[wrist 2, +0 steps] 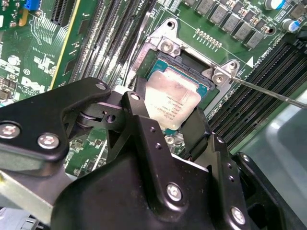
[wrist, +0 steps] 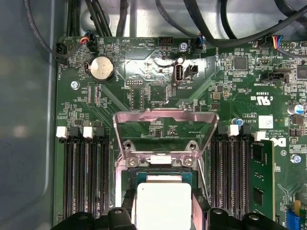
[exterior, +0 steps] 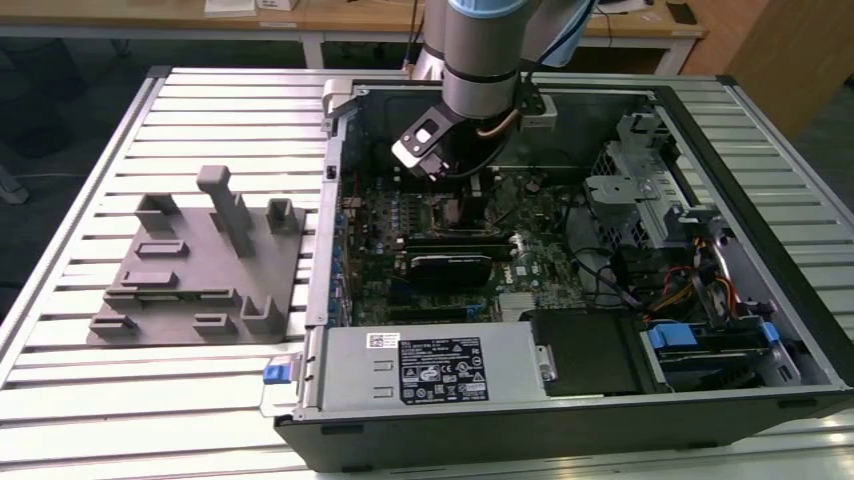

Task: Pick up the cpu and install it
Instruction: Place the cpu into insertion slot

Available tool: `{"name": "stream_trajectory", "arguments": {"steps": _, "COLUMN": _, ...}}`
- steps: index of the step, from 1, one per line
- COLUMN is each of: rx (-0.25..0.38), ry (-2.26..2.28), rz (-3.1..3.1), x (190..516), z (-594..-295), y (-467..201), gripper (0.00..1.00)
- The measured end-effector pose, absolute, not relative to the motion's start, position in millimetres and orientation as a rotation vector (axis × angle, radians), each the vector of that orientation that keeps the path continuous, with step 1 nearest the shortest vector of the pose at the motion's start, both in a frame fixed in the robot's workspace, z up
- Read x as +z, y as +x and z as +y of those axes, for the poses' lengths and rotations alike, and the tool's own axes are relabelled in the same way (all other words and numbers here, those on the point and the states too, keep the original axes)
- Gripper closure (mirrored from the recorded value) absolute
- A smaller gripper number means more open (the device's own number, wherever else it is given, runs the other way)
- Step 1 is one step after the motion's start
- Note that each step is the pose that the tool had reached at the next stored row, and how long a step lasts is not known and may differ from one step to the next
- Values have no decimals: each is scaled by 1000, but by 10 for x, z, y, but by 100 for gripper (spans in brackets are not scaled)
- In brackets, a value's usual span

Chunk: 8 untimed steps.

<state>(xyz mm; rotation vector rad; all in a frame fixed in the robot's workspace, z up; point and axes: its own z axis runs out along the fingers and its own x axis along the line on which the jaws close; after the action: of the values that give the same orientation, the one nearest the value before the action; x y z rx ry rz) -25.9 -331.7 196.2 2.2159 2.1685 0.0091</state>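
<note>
The cpu is a flat square chip with a silvery top. It sits between my gripper's two black fingers, low over the open socket on the green motherboard. The fingers press against its two opposite edges, so the gripper is shut on it. In the first wrist view the cpu lies squarely over the socket, with the metal load plate flipped up behind it. In the exterior view my gripper reaches down into the open computer case.
Memory slots flank the socket, and one green stick is seated. The thin socket lever sticks out sideways. A coin battery and cables lie beyond the socket. A grey plastic fixture stands on the slatted table on the exterior view's left.
</note>
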Motion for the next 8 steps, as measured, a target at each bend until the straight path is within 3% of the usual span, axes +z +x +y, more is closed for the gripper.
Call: {"name": "stream_trajectory", "arguments": {"steps": 8, "rx": 9, "ry": 2213, "rz": 2171, "x": 1926, "z": -3307, "y": -259, "gripper": 46}}
